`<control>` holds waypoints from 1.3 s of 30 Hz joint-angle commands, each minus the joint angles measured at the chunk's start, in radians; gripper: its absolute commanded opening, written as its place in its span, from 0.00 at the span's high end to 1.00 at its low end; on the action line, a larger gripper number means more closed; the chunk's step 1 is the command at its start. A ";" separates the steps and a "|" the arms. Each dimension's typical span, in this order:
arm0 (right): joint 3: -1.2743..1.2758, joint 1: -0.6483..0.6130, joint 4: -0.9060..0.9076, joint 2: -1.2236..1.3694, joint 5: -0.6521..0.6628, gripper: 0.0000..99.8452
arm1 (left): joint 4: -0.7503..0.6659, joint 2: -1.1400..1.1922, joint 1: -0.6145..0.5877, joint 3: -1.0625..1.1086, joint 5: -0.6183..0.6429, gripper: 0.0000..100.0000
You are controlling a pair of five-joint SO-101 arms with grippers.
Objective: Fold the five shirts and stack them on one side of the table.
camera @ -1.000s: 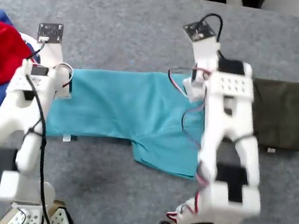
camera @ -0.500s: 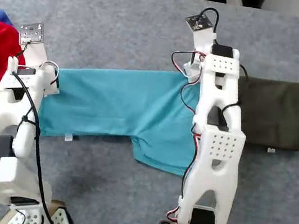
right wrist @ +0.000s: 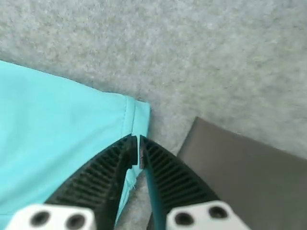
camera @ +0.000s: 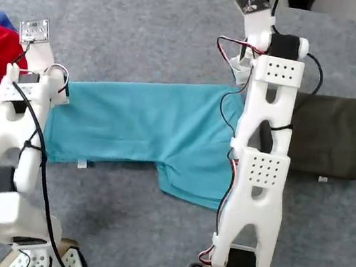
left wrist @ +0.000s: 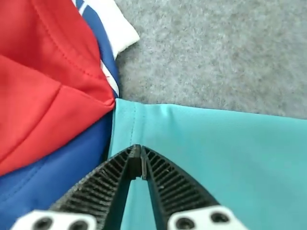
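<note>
The left gripper's (left wrist: pixel 137 165) ribbed black fingers (left wrist: pixel 110 177) are pressed together at their tips, pinching the hemmed edge of the teal shirt (left wrist: pixel 216 158) close to one of its corners. The teal cloth runs out past the tips and off to one side of them, lying smooth on the grey surface (left wrist: pixel 216 48). On the other side of the fingers, a blue shirt (left wrist: pixel 43 182) lies touching the teal hem. A red shirt (left wrist: pixel 38 86) is heaped on top of the blue one, its folded point reaching the teal corner just beyond the tips. The right gripper's (right wrist: pixel 135 152) fingers (right wrist: pixel 100 172) are likewise closed tip to tip, clamped on the stitched hem at another corner of the teal shirt, with most of the cloth spreading away to one side. Just beside these fingers on the other side, a dark olive shirt (right wrist: pixel 240 177) lies folded flat, with a narrow strip of grey between it and the teal corner. In the high view the teal shirt is drawn out lengthwise between the two pinched corners. One sleeve hangs toward the arms' bases, the red and blue heap sits beyond the left fingers, and the olive shirt lies beyond the right ones.
</note>
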 commanded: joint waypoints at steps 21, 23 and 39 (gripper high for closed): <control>1.604 -0.009 -0.568 -0.923 0.130 0.99 | 0.203 -0.046 0.073 0.174 -0.080 0.97; 1.676 0.014 -0.657 -0.923 0.129 0.99 | 0.210 -0.003 0.019 0.136 -0.080 0.97; 1.810 0.068 -0.744 -0.972 0.130 0.99 | 0.212 0.031 -0.016 0.105 -0.089 0.97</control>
